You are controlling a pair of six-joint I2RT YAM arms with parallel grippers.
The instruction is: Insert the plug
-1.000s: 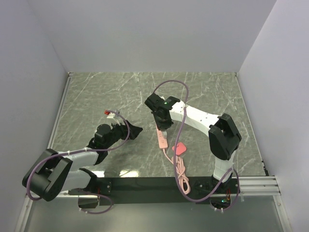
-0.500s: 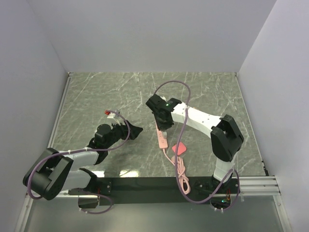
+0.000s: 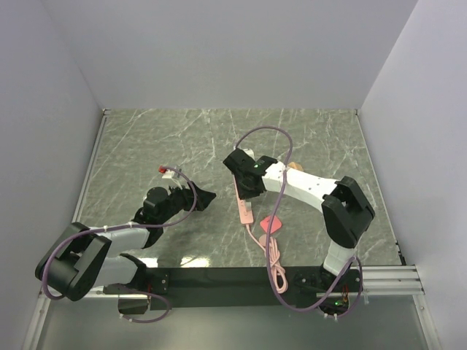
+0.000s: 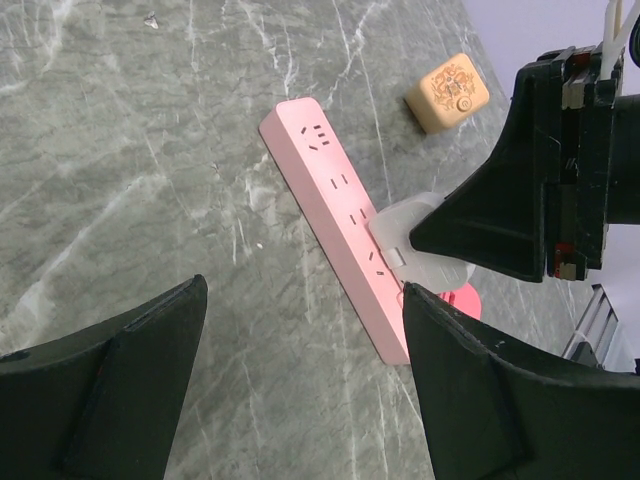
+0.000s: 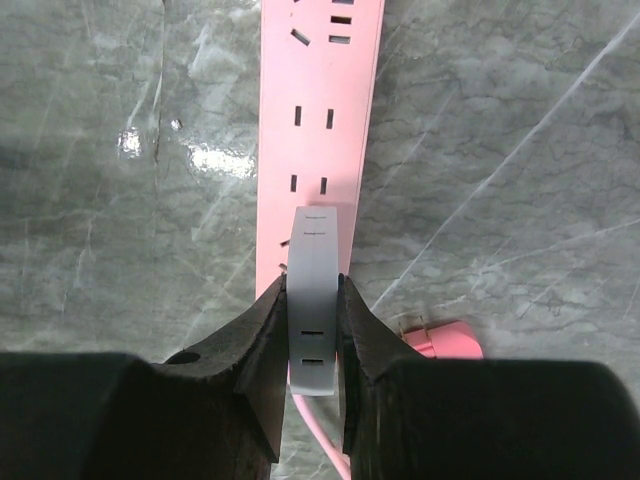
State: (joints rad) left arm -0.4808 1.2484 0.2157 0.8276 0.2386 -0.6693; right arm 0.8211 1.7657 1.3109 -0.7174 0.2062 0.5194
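The coral-pink plug (image 3: 272, 224) lies flat on the table right of the power strip's cord end. It shows metal prongs in the right wrist view (image 5: 447, 341) and peeks out in the left wrist view (image 4: 466, 301). My right gripper (image 5: 314, 287) is shut on a flat white-grey block (image 5: 314, 265), held on edge over the pale-pink power strip (image 5: 322, 100), (image 3: 245, 209), near its cord end. In the left wrist view the block (image 4: 398, 222) touches the strip (image 4: 330, 190). My left gripper (image 4: 305, 292), (image 3: 205, 197) is open and empty, low over the table left of the strip.
A tan cube (image 4: 448, 92) sits right of the strip's far end, partly behind the right arm (image 3: 295, 166). The strip's pink cord (image 3: 274, 261) coils toward the near edge. A small red-and-white part (image 3: 169, 172) is mounted on the left gripper. Walls close off three sides.
My right gripper with the white-grey block has shifted slightly nearer along the strip, and its arm has swung a little right. The left arm has not moved.
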